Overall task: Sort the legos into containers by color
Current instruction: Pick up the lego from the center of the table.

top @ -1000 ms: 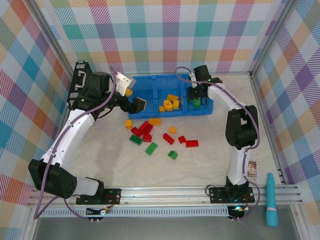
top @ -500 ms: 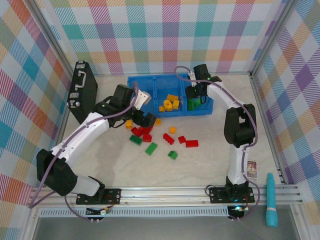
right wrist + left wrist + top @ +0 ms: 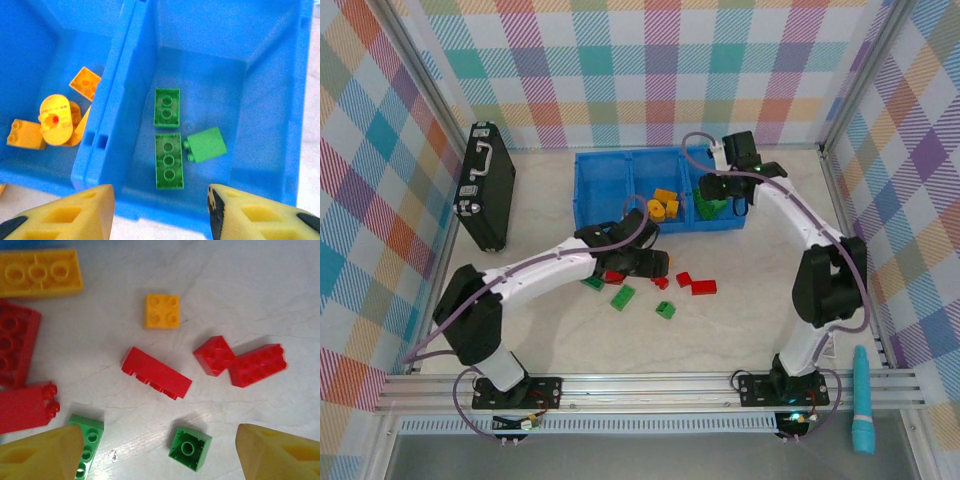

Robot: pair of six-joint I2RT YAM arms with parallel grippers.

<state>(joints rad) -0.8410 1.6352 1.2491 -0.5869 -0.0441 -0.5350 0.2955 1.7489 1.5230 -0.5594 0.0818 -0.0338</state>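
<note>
A pale, marbled surface (image 3: 740,330) sits inside walls of pastel plaid cloth (image 3: 650,70) on a metal frame, with a black latched case (image 3: 485,195) leaning at the upper left and a teal tool (image 3: 861,405) at the lower right. The left fingers (image 3: 40,455), blunt yellow wedges, stand wide apart and empty above the loose legos (image 3: 703,287) at the centre of the top view. Between and above them in the left wrist view lie a small green brick (image 3: 190,448), a long red brick (image 3: 156,372) on its side and a square yellow brick (image 3: 162,311). The right fingers (image 3: 75,210) are also parted and hold nothing, hanging over the right end of the blue bin (image 3: 605,190), which stands at the upper centre. The bin's smooth plastic divider (image 3: 115,100) separates two of its containers. The one on the right of the wrist view holds three green studded bricks (image 3: 169,161). The one on the left holds yellow-orange pieces, including a round one (image 3: 55,120).
</note>
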